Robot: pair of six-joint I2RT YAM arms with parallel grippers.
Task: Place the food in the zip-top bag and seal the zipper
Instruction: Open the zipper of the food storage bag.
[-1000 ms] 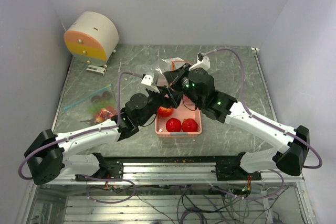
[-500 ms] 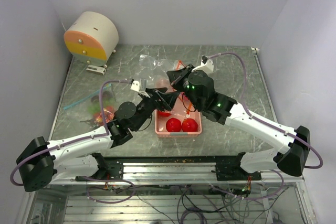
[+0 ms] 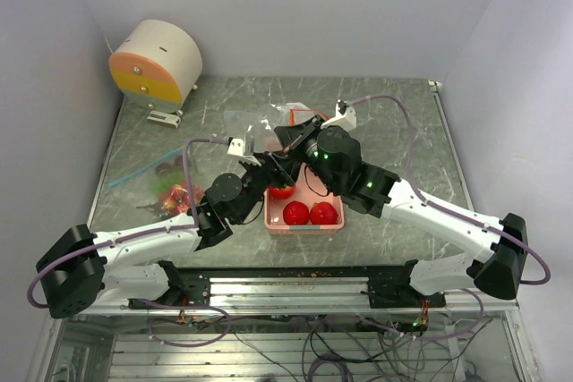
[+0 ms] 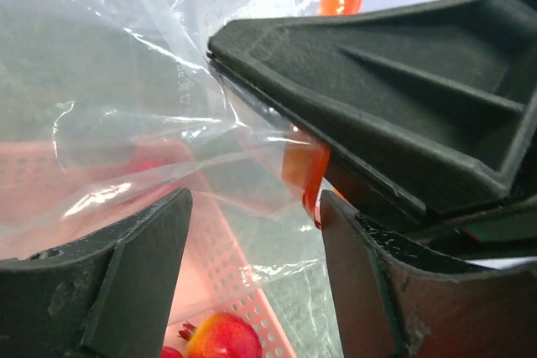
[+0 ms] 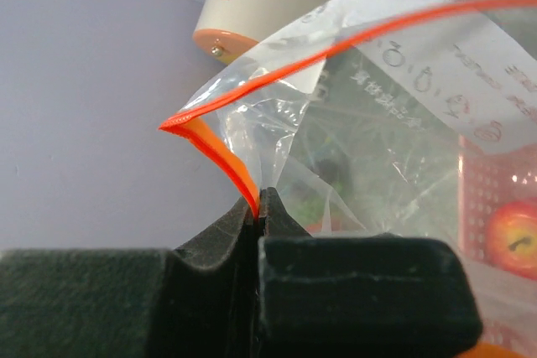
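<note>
Over the far end of the pink tray (image 3: 271, 221), the zip-top bag (image 5: 403, 106) hangs lifted, mouth edge up. Its orange zipper strip (image 5: 220, 144) runs from the pinch point out to a folded corner, then across toward the right of the right wrist view. That puts the long axis of the mouth roughly crosswise to the pinching fingers.

For food, one red apple and two pomegranates sit in the tray, just below the bag and on its near side. None can be seen inside this bag.

On the strip, the right gripper (image 5: 258, 200) is fully closed and clamps one lip. Facing it, the left gripper (image 4: 252, 211) stands wide apart and holds nothing. Loose clear film and a short bit of orange strip lie in the gap between its fingers, just beside the other arm's finger. Whether the film touches either left pad cannot be told.

The next move is probably the left arm pinching the free lip to pull the mouth open. It is the free arm and the lip lies straight ahead between its jaws, so closing should catch it. The risk is grabbing both layers.

Off to the left, well apart, a second bag (image 3: 157, 172) with a blue strip lies flat with some food inside.
</note>
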